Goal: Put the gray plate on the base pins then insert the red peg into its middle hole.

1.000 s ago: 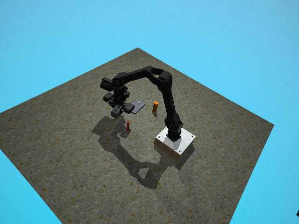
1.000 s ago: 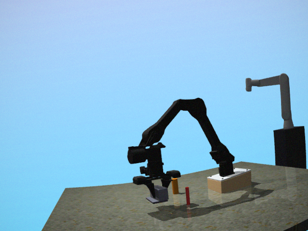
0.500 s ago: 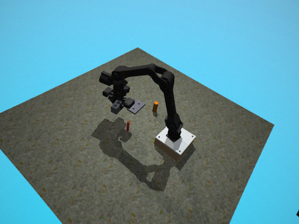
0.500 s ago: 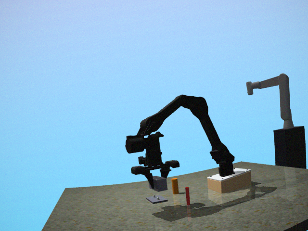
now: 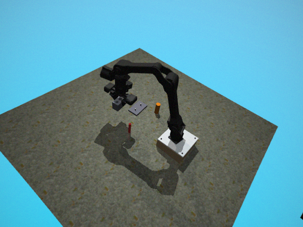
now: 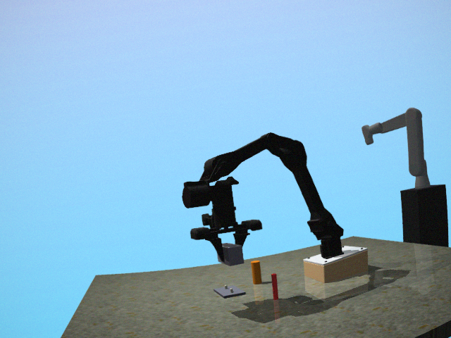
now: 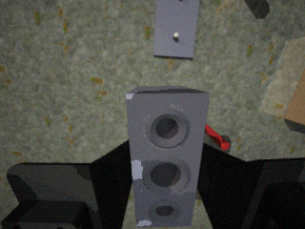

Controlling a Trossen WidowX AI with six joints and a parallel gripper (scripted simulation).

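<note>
The gray plate [image 5: 117,106] [image 6: 234,255] [image 7: 167,154] is a thick block with three holes in a row. My gripper [image 5: 121,100] [image 6: 230,251] [image 7: 160,139] is shut on it, one finger on each long side, and holds it in the air. The flat base [image 5: 138,111] [image 6: 220,291] [image 7: 166,48] lies on the table with its two pins pointing up. In the wrist view it is beyond the plate's far end and partly out of frame. The red peg [image 5: 129,127] [image 6: 274,286] [image 7: 216,135] stands upright on the table, partly hidden by the plate and finger in the wrist view.
An orange cylinder [image 5: 157,109] [image 6: 256,272] stands upright between the flat base and the arm's mounting block [image 5: 168,151] [image 6: 342,268]. A gray robot arm [image 6: 415,145] stands on a black pedestal [image 6: 424,214] in the background.
</note>
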